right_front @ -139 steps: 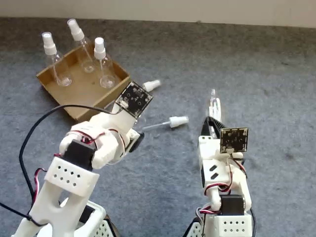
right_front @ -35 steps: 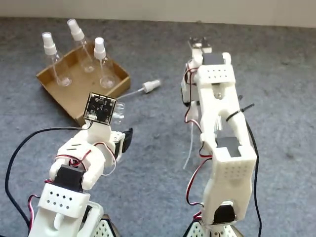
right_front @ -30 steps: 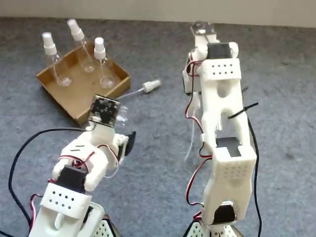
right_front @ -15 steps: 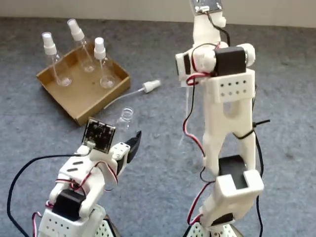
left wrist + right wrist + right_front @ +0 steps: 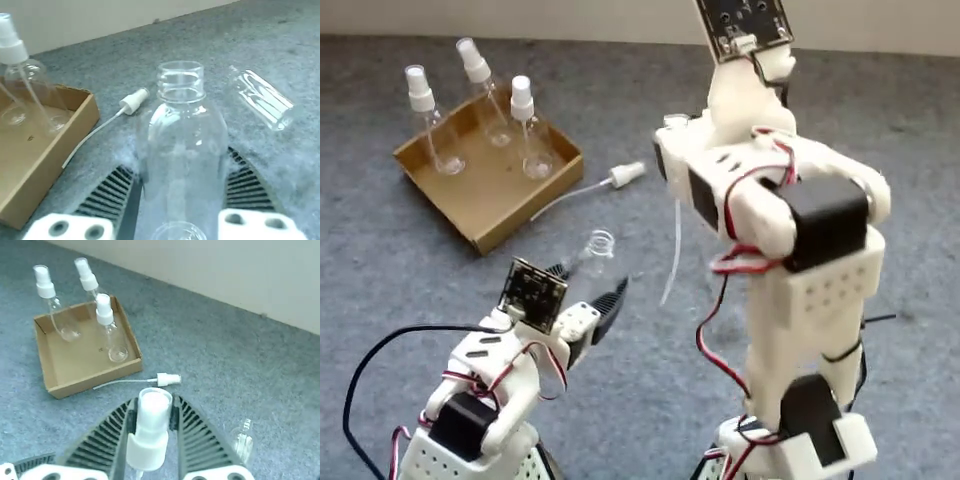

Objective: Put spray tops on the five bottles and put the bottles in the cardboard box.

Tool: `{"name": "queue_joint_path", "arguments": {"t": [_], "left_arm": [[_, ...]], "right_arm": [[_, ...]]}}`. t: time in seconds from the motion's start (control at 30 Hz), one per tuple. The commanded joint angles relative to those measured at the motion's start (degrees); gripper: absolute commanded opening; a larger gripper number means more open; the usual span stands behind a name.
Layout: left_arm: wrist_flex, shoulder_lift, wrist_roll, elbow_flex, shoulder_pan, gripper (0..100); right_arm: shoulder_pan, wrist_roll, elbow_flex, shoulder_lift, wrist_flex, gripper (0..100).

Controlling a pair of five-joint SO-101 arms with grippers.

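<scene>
Tool on the right arm (image 5: 152, 402) clamped on a spray top (image 5: 149, 432), now lifted high off the worktop (image 5: 920, 100) — about a second ago this arm was low and stretched forward. The dip tube (image 5: 672, 250) hangs free below.

Left tool (image 5: 180, 167) clamped around an uncapped bottle (image 5: 182, 135), pulled back from the cardboard box (image 5: 485, 200) and tipped upright, neck open.

Meaning: both halves of the fourth bottle are in hand. Next is likely feeding the tube into the neck — fiddly, since the tube is thin and unsupported.

Three capped bottles (image 5: 525, 125) stand in the box, unchanged. One loose top (image 5: 625, 175) lies just beside the box. The last bare bottle (image 5: 260, 97) lies on its side on the worktop.
</scene>
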Motion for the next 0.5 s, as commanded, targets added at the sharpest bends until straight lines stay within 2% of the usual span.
{"name": "queue_joint_path", "arguments": {"t": [0.0, 0.13, 0.37, 0.47], "left_arm": [[-1.49, -0.92, 0.44, 0.84, 3.65, 8], [-2.20, -0.92, 0.35, 3.21, 6.29, 8], [-3.87, -0.92, 0.35, 3.74, 6.90, 9], [-3.87, -0.92, 0.35, 3.82, 10.07, 9]], "right_arm": [[-2.59, 0.26, -0.31, -6.64, 0.75, 0.5], [-4.09, 0.26, -0.31, -12.09, 0.75, 0.5], [-4.09, 0.18, 0.22, -20.18, 0.84, 0.5], [-4.09, 0.18, 0.31, -24.13, 0.92, 0.5]]}}
